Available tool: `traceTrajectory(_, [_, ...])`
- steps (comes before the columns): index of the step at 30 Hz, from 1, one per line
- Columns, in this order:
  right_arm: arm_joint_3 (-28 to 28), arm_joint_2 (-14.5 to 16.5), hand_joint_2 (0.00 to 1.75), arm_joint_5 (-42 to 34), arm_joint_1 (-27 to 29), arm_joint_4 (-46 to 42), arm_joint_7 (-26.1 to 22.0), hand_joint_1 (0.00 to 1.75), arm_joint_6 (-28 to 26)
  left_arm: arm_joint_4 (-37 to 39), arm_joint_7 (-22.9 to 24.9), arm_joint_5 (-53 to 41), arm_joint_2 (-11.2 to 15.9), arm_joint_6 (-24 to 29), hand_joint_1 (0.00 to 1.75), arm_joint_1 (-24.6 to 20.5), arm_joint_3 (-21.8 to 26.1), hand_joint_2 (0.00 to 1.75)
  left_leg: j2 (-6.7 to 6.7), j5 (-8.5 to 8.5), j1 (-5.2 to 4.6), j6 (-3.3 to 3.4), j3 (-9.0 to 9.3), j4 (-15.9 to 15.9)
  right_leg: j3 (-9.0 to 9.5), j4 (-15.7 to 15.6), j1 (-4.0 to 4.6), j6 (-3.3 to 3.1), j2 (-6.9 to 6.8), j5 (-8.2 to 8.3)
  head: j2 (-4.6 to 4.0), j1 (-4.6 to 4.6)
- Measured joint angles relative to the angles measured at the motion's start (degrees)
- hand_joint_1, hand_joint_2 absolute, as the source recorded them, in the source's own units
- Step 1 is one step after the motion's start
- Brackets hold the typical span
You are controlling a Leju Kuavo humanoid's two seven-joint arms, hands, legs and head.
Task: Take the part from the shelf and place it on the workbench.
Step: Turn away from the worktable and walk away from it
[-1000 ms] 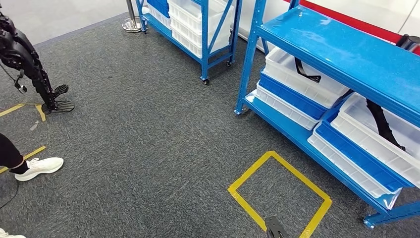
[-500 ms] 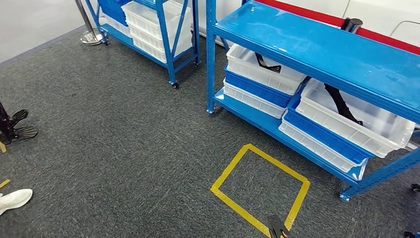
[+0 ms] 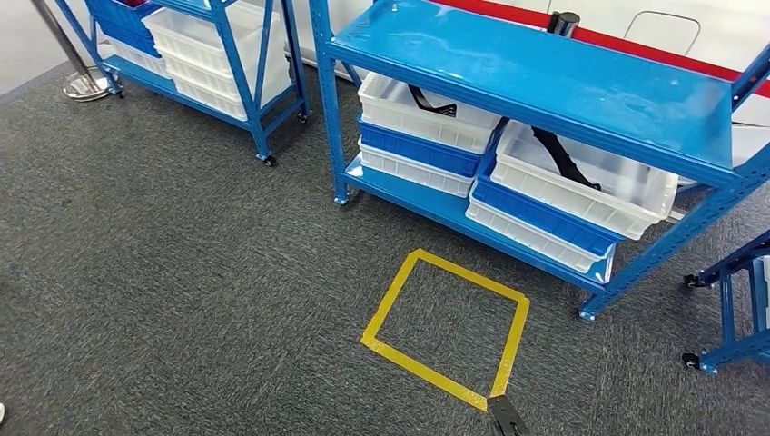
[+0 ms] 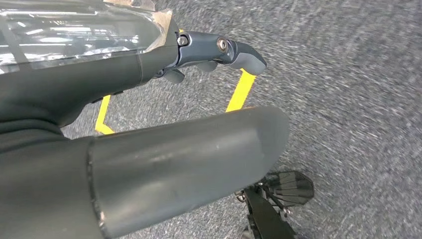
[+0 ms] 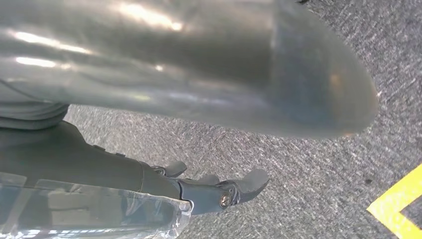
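Upper right of the head view, a blue shelf carries stacked white and blue bins; a black part lies in the top white bin at centre right, another in the bin to its left. A yellow tape square marks the carpet below. Left wrist view: the left hand hangs over carpet, fingers loosely apart, empty. Right wrist view: the right hand likewise, holding nothing, with the part nowhere near either.
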Motion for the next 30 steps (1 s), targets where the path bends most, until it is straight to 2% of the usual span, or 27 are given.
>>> traceTrajectory(1, [0.0,0.0,0.00,0.0,-0.1,0.0,0.0,0.00,0.0,0.0,0.0,0.0,0.0,0.0,0.00,0.0,0.0,0.00,0.52,-0.20,-0.17,-0.35,0.23,0.1,1.36,-2.3,0.11,-0.20,-0.99,0.81,0.00,-0.05])
traceTrajectory(2, [0.0,0.0,0.00,0.1,-0.1,0.0,0.0,0.00,0.0,0.0,0.0,0.0,0.0,0.0,0.00,0.0,0.0,0.00,1.06,-0.37,-0.33,-0.67,0.48,0.1,1.89,-3.3,0.27,-0.58,-1.53,1.19,0.00,-0.09])
traceTrajectory(3, [0.0,0.0,0.00,0.1,-0.1,0.0,0.0,0.00,0.0,0.0,-0.1,0.0,0.0,0.0,0.00,0.0,0.0,0.00,1.64,-0.48,-0.36,-0.96,0.74,0.0,1.76,-3.2,0.45,-0.96,-1.02,1.37,0.00,-0.16])
traceTrajectory(4, [0.0,0.0,0.00,0.1,0.0,0.0,-0.1,0.00,0.0,0.0,-0.1,0.0,0.0,0.1,0.00,-0.1,0.0,0.00,1.96,-0.64,-0.19,-1.30,0.97,0.0,1.74,-3.3,0.25,-1.45,-0.18,1.47,0.00,-0.20])
traceTrajectory(5, [-0.1,0.1,0.00,0.1,0.1,0.0,-0.1,0.00,0.0,0.0,-0.1,0.0,0.0,0.1,0.00,-0.1,0.0,0.00,1.38,-1.04,0.04,-1.66,1.07,0.3,1.78,-3.4,0.05,-1.81,0.48,1.55,0.00,-0.22])
traceTrajectory(7, [-0.1,0.1,0.00,0.4,0.0,0.0,-0.1,0.00,-0.1,0.0,-0.2,0.0,-0.1,0.3,0.00,-0.1,0.0,0.00,-1.73,-3.52,0.50,-2.21,-0.19,3.6,2.03,-3.5,-0.42,-2.81,1.69,1.76,0.00,-0.34])
traceTrajectory(8, [-0.1,0.1,0.00,0.9,-0.1,0.0,-0.1,0.00,-0.5,0.0,-0.3,0.1,-0.1,0.4,0.00,-0.1,0.0,0.00,-3.51,-5.43,0.59,-2.29,-1.79,7.2,1.99,-3.5,-0.35,-3.17,2.23,1.79,0.00,-0.41])
traceTrajectory(9, [-0.1,0.1,0.00,1.5,-0.1,0.0,-0.1,0.00,-0.9,0.0,-0.4,0.1,-0.1,0.6,0.00,0.0,0.0,0.00,-4.53,-7.29,0.62,-2.31,-3.85,11.3,1.97,-3.5,-0.24,-3.50,2.73,1.82,0.00,-0.44])
traceTrajectory(10, [-0.1,0.1,0.00,2.1,-0.2,0.0,-0.1,0.00,-1.3,0.0,-0.4,0.1,-0.1,0.7,0.00,0.1,0.0,0.00,-4.96,-8.42,0.62,-2.33,-5.76,14.8,1.97,-3.5,-0.11,-3.63,3.25,1.81,0.00,-0.45])
traceTrajectory(11, [-0.1,0.0,0.00,2.6,-0.1,0.0,-0.2,0.00,-1.6,0.0,-0.4,0.2,-0.1,0.8,0.00,0.2,0.0,0.00,-5.12,-8.47,0.63,-2.32,-7.01,16.6,2.01,-3.5,0.00,-3.70,3.77,1.80,0.00,-0.46])
traceTrajectory(12, [-0.1,0.0,0.00,2.8,-0.1,0.0,-0.3,0.00,-1.6,0.0,-0.5,0.2,-0.1,0.9,0.00,0.3,0.0,0.00,-5.15,-7.32,0.64,-2.26,-7.19,16.2,2.07,-3.4,0.05,-3.70,4.18,1.79,0.00,-0.46])
traceTrajectory(13, [-0.1,0.0,0.00,2.8,0.0,0.0,-0.4,0.00,-1.6,0.0,-0.5,0.2,-0.1,1.0,0.00,0.3,0.0,0.00,-5.15,-5.24,0.68,-2.18,-6.28,13.5,2.16,-3.4,0.06,-3.69,4.56,1.77,0.00,-0.46])
traceTrajectory(14, [-0.1,0.1,0.00,2.9,0.0,0.0,-0.5,0.00,-1.6,0.0,-0.5,0.2,0.0,1.0,0.00,0.3,0.0,0.00,-5.24,-2.85,0.75,-2.07,-4.67,9.6,2.23,-3.4,0.07,-3.62,4.89,1.73,0.00,-0.46])
traceTrajectory(16, [-0.1,0.1,0.00,3.2,-0.1,0.0,-0.7,0.00,-1.7,0.0,-0.5,0.2,0.0,1.1,0.00,0.3,0.0,0.00,-5.58,0.00,0.75,-1.92,-1.89,2.9,2.12,-3.1,0.46,-3.27,5.34,1.57,0.00,-0.42])
traceTrajectory(17, [0.0,0.0,0.00,3.4,-0.1,0.0,-0.7,0.00,-1.7,0.0,-0.5,0.2,0.0,1.1,0.00,0.3,0.0,0.00,-5.74,0.44,0.72,-1.92,-1.33,1.3,1.97,-3.0,0.70,-3.22,5.44,1.44,0.00,-0.39])
traceTrajectory(20, [0.1,0.0,0.00,3.7,0.0,0.0,-0.7,0.00,-1.7,0.0,-0.6,0.2,-0.1,1.1,0.00,0.4,0.0,0.00,-5.85,0.55,0.43,-1.96,-1.35,0.8,1.56,-3.1,0.85,-3.36,5.44,1.30,0.00,-0.33])
traceTrajectory(25, [0.3,0.1,0.00,4.4,0.0,0.0,-1.0,0.00,-1.7,0.0,-0.6,0.6,0.0,1.6,0.00,0.5,0.0,0.00,-5.90,0.63,-0.33,-1.20,-1.51,0.9,1.75,-3.3,0.60,-2.37,5.38,1.62,0.00,-0.35])
traceTrajectory(30, [0.3,0.1,0.00,4.6,0.1,0.0,-1.0,0.00,-1.7,0.0,-0.7,0.7,0.0,1.9,0.00,0.5,0.0,0.00,-5.90,0.65,-0.40,-1.07,-1.55,0.9,1.79,-3.4,0.52,-2.17,5.38,1.71,0.00,-0.35])
